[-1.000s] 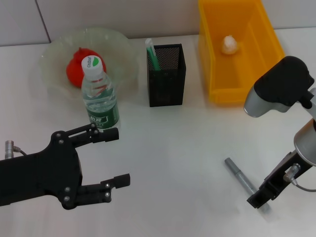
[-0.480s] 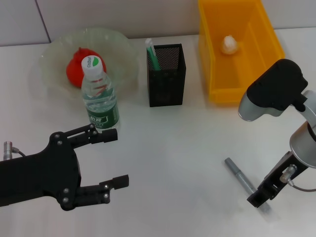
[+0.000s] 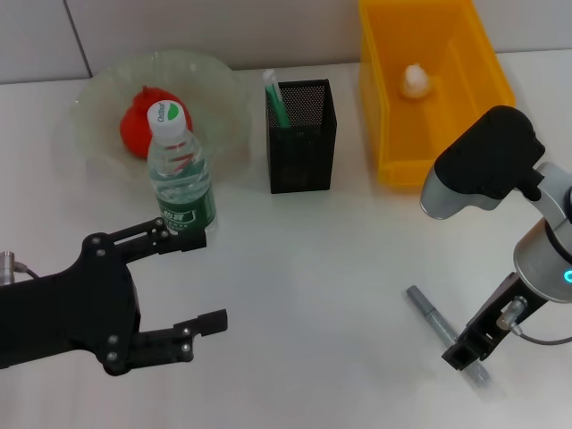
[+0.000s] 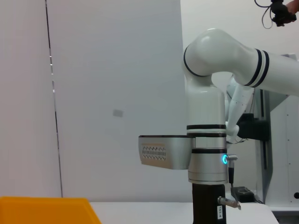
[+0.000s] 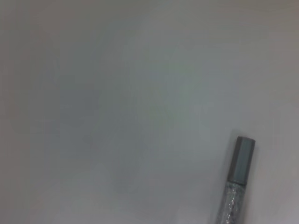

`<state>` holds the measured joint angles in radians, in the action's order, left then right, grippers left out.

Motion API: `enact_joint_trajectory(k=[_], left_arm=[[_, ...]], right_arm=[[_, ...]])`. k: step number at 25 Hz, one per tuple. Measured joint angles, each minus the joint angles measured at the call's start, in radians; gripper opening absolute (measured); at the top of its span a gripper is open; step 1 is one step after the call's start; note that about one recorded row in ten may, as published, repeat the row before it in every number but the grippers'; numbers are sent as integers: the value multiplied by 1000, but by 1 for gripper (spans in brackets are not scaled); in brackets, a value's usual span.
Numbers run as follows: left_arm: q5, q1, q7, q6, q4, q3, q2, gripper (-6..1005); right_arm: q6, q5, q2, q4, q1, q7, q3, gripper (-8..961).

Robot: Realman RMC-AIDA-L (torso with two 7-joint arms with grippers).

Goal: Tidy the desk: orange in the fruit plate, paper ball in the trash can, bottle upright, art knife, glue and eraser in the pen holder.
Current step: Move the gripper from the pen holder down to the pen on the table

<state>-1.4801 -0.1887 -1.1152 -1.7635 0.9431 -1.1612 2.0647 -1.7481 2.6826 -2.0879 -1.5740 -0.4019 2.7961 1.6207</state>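
Left claw [image 3: 207,279] open beside upright bottle [image 3: 181,179], dark green label unreadable.

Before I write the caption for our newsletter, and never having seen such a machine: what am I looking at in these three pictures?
A two-armed robot tidying a table. The wide picture comes from its head; the other two from cameras on its wrists. The left claw is open and empty near the standing bottle. The right claw is down at a grey pen-like tool, which the right wrist picture shows close up; whether it grips is unclear. Already sorted: orange in the bowl, paper ball in the yellow bin. A black mesh cup stands between them.
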Motion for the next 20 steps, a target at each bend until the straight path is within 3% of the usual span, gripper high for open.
enact_joint_trajectory(k=[4, 7, 20], left_arm=[[0, 0, 0, -2, 0, 3, 0, 792], [-2, -2, 0, -3, -2, 3, 0, 792], [-5, 0, 0, -4, 0, 3, 0, 792]], right_arm=[[1, -1, 0, 21, -9, 0, 1, 639], [7, -1, 0, 31, -13, 0, 2, 531], [23, -1, 0, 61, -22, 13, 26, 528]])
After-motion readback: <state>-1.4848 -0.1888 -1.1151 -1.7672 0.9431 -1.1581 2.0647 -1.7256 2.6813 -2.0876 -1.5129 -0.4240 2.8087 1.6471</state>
